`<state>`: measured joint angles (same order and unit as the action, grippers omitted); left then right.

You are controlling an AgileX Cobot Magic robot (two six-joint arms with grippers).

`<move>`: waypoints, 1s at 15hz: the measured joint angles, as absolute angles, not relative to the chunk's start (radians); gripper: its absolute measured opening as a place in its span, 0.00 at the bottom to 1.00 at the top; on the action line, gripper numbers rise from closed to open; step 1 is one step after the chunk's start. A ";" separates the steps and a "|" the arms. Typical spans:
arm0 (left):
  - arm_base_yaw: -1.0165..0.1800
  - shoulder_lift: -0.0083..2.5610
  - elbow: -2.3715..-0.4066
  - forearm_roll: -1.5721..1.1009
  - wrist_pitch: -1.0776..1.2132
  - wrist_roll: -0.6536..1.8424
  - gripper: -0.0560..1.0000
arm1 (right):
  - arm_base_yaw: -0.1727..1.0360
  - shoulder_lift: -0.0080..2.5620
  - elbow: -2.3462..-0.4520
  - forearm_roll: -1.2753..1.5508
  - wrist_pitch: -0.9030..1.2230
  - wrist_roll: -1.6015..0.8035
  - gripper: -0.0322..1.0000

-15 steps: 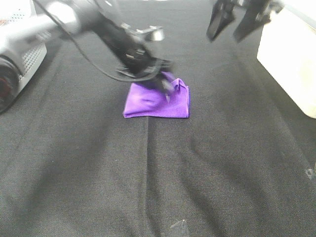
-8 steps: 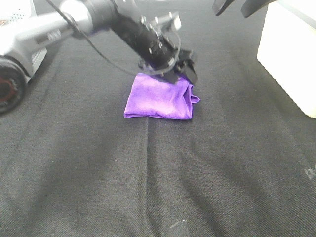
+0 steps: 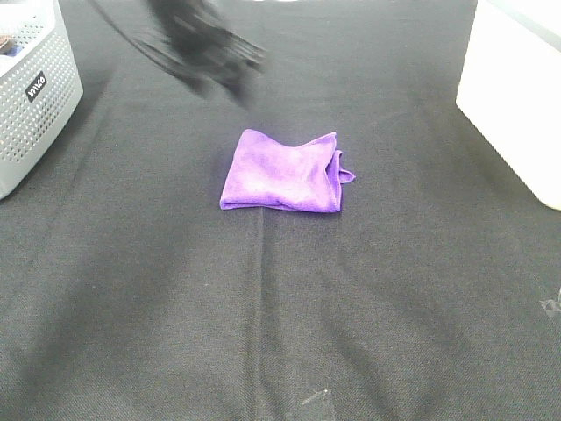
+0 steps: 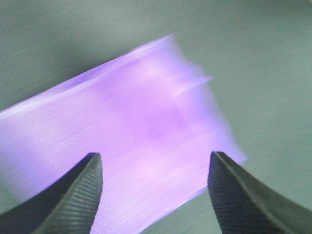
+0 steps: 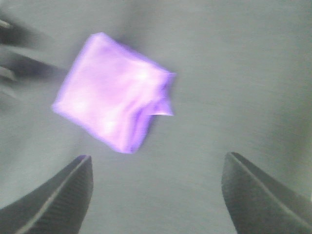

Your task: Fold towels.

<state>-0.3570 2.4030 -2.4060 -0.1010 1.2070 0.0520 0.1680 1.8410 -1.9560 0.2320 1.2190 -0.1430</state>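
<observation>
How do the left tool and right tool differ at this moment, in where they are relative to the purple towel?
The left tool hangs over the purple towel, which fills most of its wrist view; the right tool sees the towel whole and smaller, so it seems farther off. From the high camera the left tool shows as a dark blur beyond the towel; the right tool is out of that frame. Both are open, empty and clear of the cloth.

The purple towel [image 3: 282,172] lies folded into a small, roughly square pad, flat on the black cloth surface [image 3: 280,307]. One side is bunched, with a loose corner poking out. It sits below both grippers, touched by neither.
</observation>
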 joint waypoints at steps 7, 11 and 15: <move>-0.158 2.144 -2.317 0.044 1.212 -0.041 0.76 | 0.004 1.687 -1.767 0.201 1.217 -0.115 0.81; -0.041 1.888 -2.002 0.076 1.211 -0.034 0.79 | 0.005 1.427 -1.502 0.129 1.218 -0.094 0.82; 0.013 1.570 -1.594 0.070 1.183 -0.028 0.79 | 0.005 1.125 -1.300 0.129 1.219 -0.087 0.82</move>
<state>0.0130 1.5700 -1.5940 0.0700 1.1830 -0.0280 0.0050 1.1250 -1.3000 0.1290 1.2190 -0.0870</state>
